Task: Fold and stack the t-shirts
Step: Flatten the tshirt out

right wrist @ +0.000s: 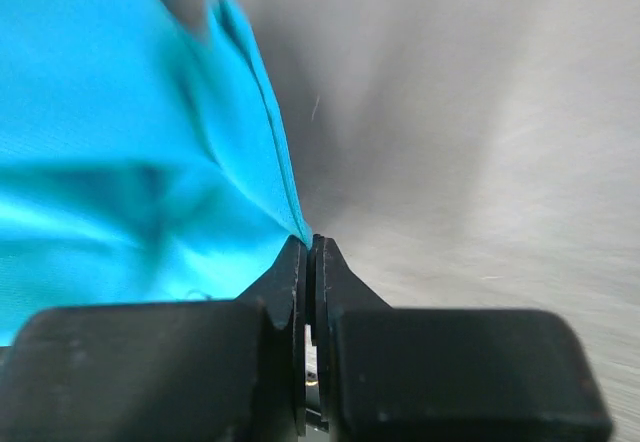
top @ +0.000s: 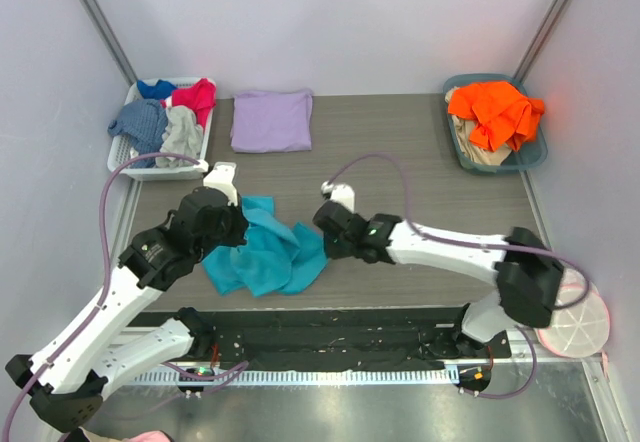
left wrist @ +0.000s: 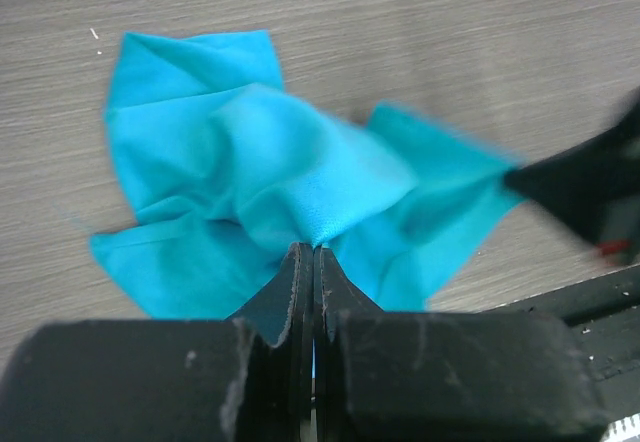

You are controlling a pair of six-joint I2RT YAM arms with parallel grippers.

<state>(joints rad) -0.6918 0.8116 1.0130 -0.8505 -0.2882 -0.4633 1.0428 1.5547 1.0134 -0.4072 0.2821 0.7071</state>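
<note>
On my grey wood-grain desk (top: 400, 162), boxed in by pale walls (top: 330, 22), the crumpled teal t-shirt (top: 265, 252) lies near the front, my left claw (left wrist: 313, 252) clamped on it and my right claw (right wrist: 308, 244) closed, apparently nipping its edge, while the folded lavender t-shirt (top: 272, 120) rests at the back.

We find the top view bright and even, lit softly from above, with only faint, soft-edged shadows around the teal t-shirt (top: 265, 252). From the left wrist, the shirt is fairly sharp at its left and motion-blurred at its right. From the right wrist, the table (right wrist: 480, 112) right of the shirt is smeared and washed pale.
</note>
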